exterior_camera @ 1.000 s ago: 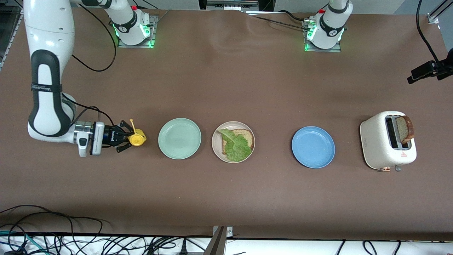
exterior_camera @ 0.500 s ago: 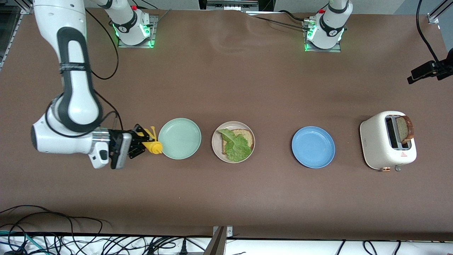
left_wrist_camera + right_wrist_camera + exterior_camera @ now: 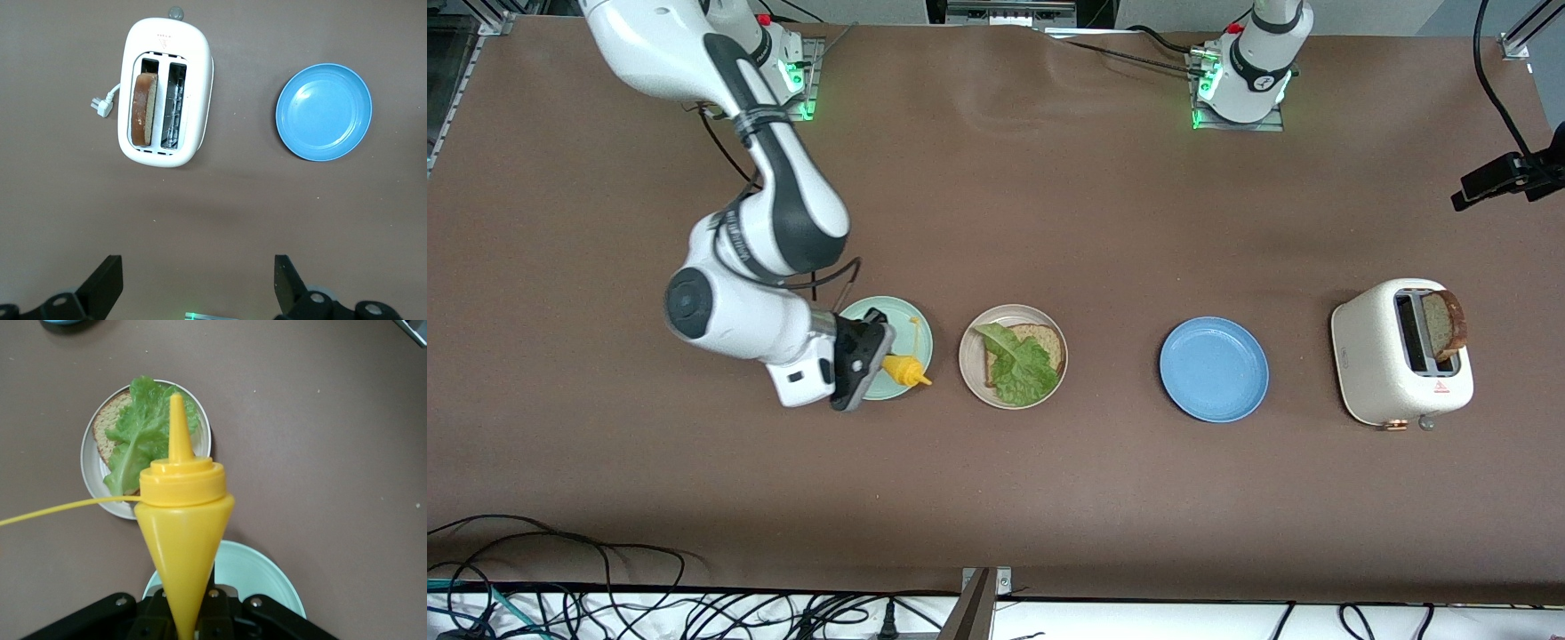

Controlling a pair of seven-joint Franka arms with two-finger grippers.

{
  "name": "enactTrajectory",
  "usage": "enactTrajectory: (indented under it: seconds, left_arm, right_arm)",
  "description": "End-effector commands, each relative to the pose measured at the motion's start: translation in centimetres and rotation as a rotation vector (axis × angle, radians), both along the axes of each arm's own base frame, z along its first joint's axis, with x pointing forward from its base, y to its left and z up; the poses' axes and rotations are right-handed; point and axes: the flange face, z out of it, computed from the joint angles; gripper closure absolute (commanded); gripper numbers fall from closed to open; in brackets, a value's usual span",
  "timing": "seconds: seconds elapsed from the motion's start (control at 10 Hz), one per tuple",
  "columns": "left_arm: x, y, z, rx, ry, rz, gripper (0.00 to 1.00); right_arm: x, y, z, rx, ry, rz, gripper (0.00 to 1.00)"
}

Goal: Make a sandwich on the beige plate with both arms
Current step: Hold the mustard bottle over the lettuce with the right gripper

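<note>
The right pincer [image 3: 876, 356] is clamped on a yellow sauce bottle [image 3: 905, 370] and hangs over the mint green plate [image 3: 918, 324]. The left pincer [image 3: 193, 293] waits high above the table [image 3: 1049, 204] with its fingers apart; below it are the toaster [image 3: 167, 90] and the blue plate [image 3: 325, 111].

On the beige plate [image 3: 971, 340], which stands between the mint green and the blue plate, lies one bread slice [image 3: 1047, 342] with a lettuce leaf [image 3: 1018, 364] on top. The second slice [image 3: 1445, 322] is in the toaster, at the left arm's end of the table. So the sandwich looks about half made, and the step in hand seems to be adding sauce.

In the front view the bottle's long axis lies almost level, with its nozzle toward the beige plate; the right wrist view shows the tip aimed at the lettuce. The next move probably needs the bottle brought over the leaf and tipped nozzle down before squeezing.
</note>
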Motion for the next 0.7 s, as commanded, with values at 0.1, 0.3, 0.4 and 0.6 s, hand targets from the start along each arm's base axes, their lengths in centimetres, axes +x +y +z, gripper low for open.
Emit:
enactTrajectory:
  seconds: [0.1,0.3,0.4,0.6]
  left_arm:
    - [0.6,-0.1,0.3,-0.052,-0.024,0.006,0.00]
    - [1.8,0.3,-1.0,-0.041,-0.001,0.008,0.00]
    - [2.8,0.7,-2.3,-0.038,0.021,0.015,0.00]
    - [4.0,6.3,-7.4,-0.053,0.103,0.107,0.00]
  right_arm:
    - [-1.4,4.5,-1.4,-0.154,-0.083,0.044,1.00]
    - [-3.1,7.1,-2.4,-0.275,-0.140,0.108,1.00]
    - [-3.7,7.8,-2.5,-0.316,-0.168,0.137,1.00]
    - [-4.5,8.5,-3.6,-0.385,-0.202,0.205,1.00]
